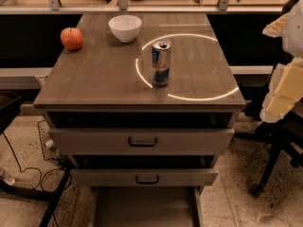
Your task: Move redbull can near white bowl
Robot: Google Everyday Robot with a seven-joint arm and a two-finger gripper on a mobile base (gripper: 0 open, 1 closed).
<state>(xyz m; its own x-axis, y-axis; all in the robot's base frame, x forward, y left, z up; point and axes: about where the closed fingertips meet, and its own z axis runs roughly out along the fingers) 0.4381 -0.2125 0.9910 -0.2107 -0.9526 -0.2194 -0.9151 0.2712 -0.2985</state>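
Observation:
The redbull can (161, 63) stands upright near the middle of the brown cabinet top (94, 79), blue and silver with a silver pull-tab top. The white bowl (125, 27) sits at the back of the top, behind the can and a little to its left, about a can's height away from it. My gripper is in view. Its cream fingers show at the right edge of the view, off the right side of the cabinet and well away from the can.
A red apple (72, 38) lies at the back left corner, left of the bowl. A bright ring of light reflects on the top around the can. Drawers (142, 141) stand slightly open below. A black chair base (274, 164) is at right; a wire basket and cables are at left.

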